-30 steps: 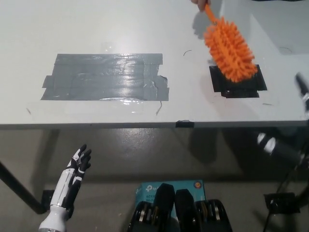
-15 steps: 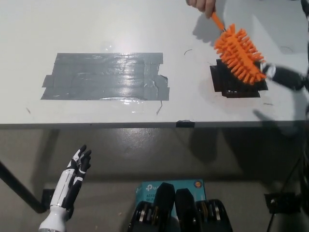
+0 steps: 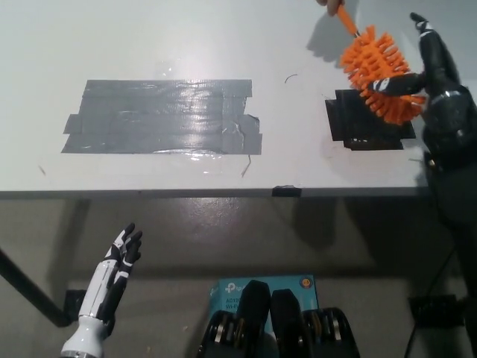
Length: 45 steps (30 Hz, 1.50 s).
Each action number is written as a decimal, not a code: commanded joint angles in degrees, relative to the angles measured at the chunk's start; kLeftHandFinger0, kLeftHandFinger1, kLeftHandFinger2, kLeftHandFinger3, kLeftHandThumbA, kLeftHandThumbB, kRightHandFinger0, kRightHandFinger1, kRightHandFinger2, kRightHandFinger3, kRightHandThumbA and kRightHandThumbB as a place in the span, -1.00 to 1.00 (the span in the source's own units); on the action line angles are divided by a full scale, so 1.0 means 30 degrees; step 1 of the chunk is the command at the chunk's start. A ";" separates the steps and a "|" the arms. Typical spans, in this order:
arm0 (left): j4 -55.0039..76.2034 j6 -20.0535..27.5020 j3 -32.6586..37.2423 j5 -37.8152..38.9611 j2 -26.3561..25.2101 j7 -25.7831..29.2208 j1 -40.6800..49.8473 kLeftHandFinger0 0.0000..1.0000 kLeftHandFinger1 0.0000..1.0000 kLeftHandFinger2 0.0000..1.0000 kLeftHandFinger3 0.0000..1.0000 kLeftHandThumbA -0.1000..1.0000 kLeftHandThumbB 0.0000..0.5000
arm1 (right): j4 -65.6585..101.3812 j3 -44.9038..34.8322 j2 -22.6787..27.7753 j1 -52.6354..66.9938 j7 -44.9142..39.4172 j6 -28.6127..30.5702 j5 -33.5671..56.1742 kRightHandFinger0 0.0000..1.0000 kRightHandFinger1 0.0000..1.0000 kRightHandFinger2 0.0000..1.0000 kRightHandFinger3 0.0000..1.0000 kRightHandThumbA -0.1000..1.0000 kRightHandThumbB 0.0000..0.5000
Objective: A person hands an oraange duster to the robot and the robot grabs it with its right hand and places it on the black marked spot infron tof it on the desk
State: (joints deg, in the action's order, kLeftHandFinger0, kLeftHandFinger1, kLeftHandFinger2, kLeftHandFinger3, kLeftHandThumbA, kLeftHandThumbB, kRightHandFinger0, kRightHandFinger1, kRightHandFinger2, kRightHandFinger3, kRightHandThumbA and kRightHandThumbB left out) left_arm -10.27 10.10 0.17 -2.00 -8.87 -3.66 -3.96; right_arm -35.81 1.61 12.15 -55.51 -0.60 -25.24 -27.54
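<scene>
Now the black right hand (image 3: 434,82) is still open, its thumb across the bristly orange duster (image 3: 381,74), handle slanting up-left toward a person's hand (image 3: 329,4), over the black taped square (image 3: 365,128); white left hand (image 3: 115,265) idles released.

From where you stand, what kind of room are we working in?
Probably a lab or workshop test setup, not a home. A plain white desk carries a big patch of grey tape and a black marked spot, over a bare concrete floor with a boxed network device underneath.
</scene>
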 commanded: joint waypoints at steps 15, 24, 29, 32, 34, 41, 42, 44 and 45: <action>0.0499 0.0490 0.0177 -0.0287 -0.0184 -0.0132 -0.0532 1.00 1.00 1.00 1.00 0.87 -0.36 | -1.0848 0.2160 -0.0017 -0.6583 0.0163 0.2069 0.0879 1.00 1.00 1.00 1.00 0.87 0.47; 0.0371 0.0658 0.0089 -0.0150 -0.0330 -0.0224 -0.0708 1.00 1.00 1.00 1.00 0.86 -0.38 | -1.2379 0.6233 0.0350 -0.6787 0.0197 0.0925 -0.1398 -1.00 -0.95 -0.62 1.00 -0.98 -0.26; 0.0366 0.0691 0.0012 -0.0070 -0.0365 -0.0210 -0.0641 1.00 1.00 1.00 1.00 0.86 -0.37 | -1.1530 0.6345 0.0609 -0.6556 0.0225 0.0785 -0.0643 -0.96 -0.76 -0.50 1.00 -0.99 -0.39; 0.0266 0.0711 0.0028 -0.0073 -0.0351 -0.0217 -0.0711 1.00 1.00 1.00 1.00 0.87 -0.36 | -1.0026 0.6113 0.1056 -0.6195 0.0480 0.0973 -0.0437 -0.96 -0.69 -0.44 1.00 -1.00 -0.30; 0.0298 0.0662 0.0045 -0.0105 -0.0348 -0.0213 -0.0721 1.00 1.00 1.00 1.00 0.87 -0.38 | -0.9586 0.6088 0.1175 -0.6157 0.0513 0.0849 -0.0469 -0.99 -0.70 -0.46 1.00 -1.00 -0.27; 0.0120 0.1001 0.0041 -0.0209 -0.0424 -0.0162 -0.0776 1.00 1.00 1.00 1.00 0.88 -0.37 | -0.1503 0.5668 0.2604 -0.4657 0.0214 -0.0415 -0.1451 -0.98 -0.67 -0.49 1.00 -0.98 -0.27; 0.0104 0.1028 0.0045 -0.0217 -0.0427 -0.0161 -0.0779 1.00 1.00 1.00 1.00 0.88 -0.37 | -0.0874 0.5518 0.2687 -0.4541 0.0071 -0.0498 -0.1559 -0.98 -0.67 -0.49 1.00 -0.98 -0.27; 0.0026 0.0973 0.0014 -0.0233 -0.0449 -0.0130 -0.0942 1.00 1.00 1.00 1.00 0.88 -0.34 | 0.0814 0.4937 0.2783 -0.4312 -0.0102 -0.0562 -0.1882 -1.00 -0.83 -0.66 0.98 -1.00 -0.24; -0.0022 0.0942 -0.0006 -0.0234 -0.0481 -0.0126 -0.1042 1.00 1.00 1.00 1.00 0.88 -0.34 | 0.1981 0.4465 0.2784 -0.4172 -0.0377 -0.0562 -0.2255 -0.99 -0.73 -0.52 1.00 -1.00 -0.23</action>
State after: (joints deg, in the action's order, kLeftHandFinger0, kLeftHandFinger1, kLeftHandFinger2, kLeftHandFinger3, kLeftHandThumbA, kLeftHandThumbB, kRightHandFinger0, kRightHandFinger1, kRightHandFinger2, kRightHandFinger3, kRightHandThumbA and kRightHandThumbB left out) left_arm -10.61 10.12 0.23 -2.17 -9.04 -3.64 -5.12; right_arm -48.06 19.41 16.39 -65.80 -0.73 -24.33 -28.94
